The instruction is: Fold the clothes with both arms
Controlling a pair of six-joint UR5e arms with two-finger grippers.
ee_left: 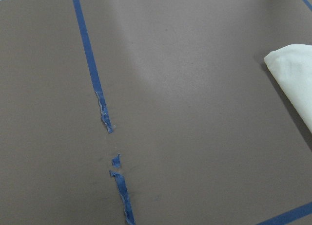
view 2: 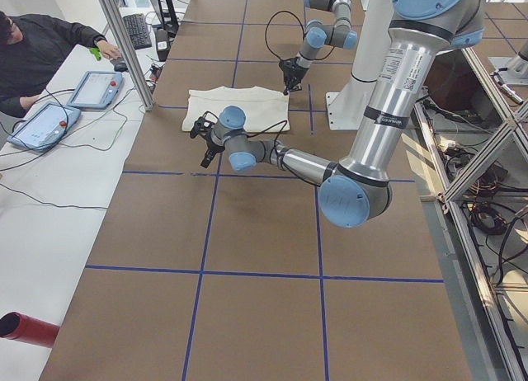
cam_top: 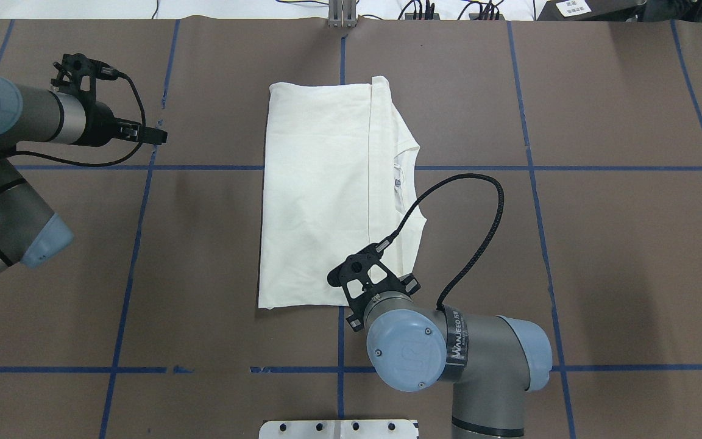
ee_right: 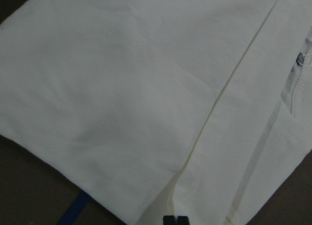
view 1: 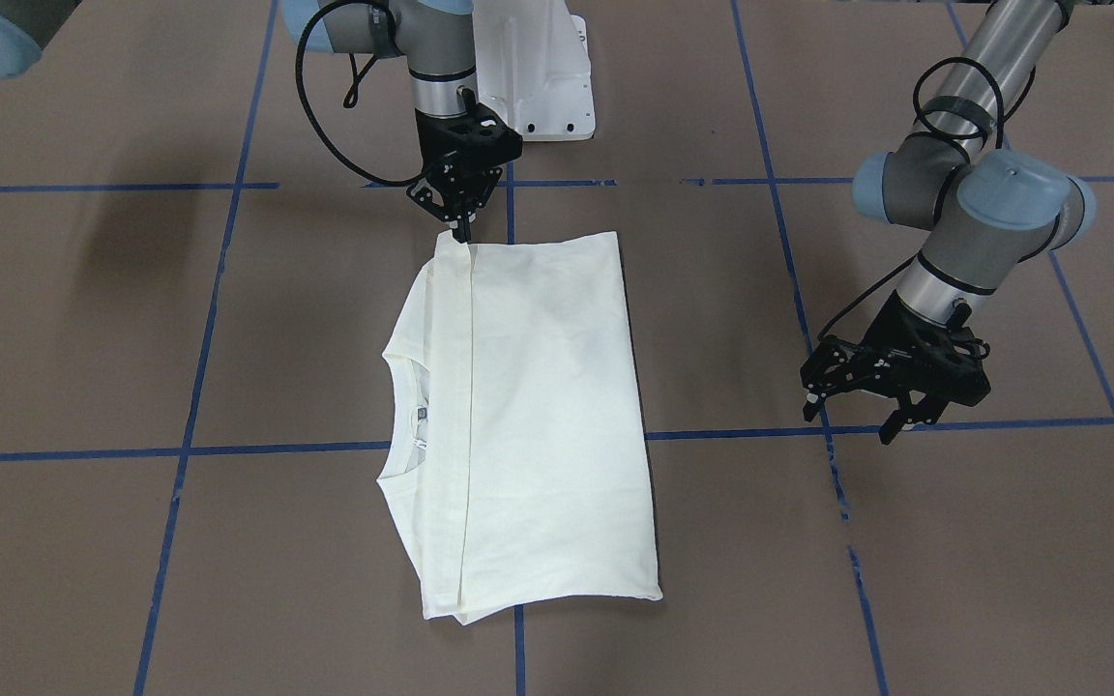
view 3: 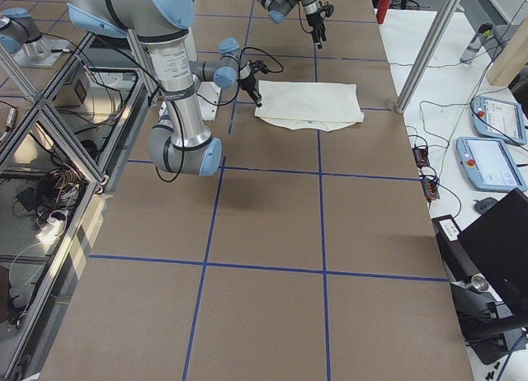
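- The shirt (view 1: pixel 547 406) is lying flat on the table (view 1: pixel 83 338) just in front of the base (view 1: pixel 542 77), plain side up, with no print showing.
- One fold is looking finished: a top layer is covering most of the shirt and hiding the sleeves, leaving only a strip with the collar (view 1: pixel 402 416) showing.
- By my judgement, at least one more fold is waiting to be done.
- The right gripper (view 1: pixel 463 227) is standing between base and shirt, tips pinched narrow, apparently gripping the base-side corner.
- The left gripper (view 1: pixel 852 414) is hanging wide, holding nothing, well apart from the base on the robot's left.
- Counting: one shirt, two grippers, one base, one person (view 2: pixel 33 47).
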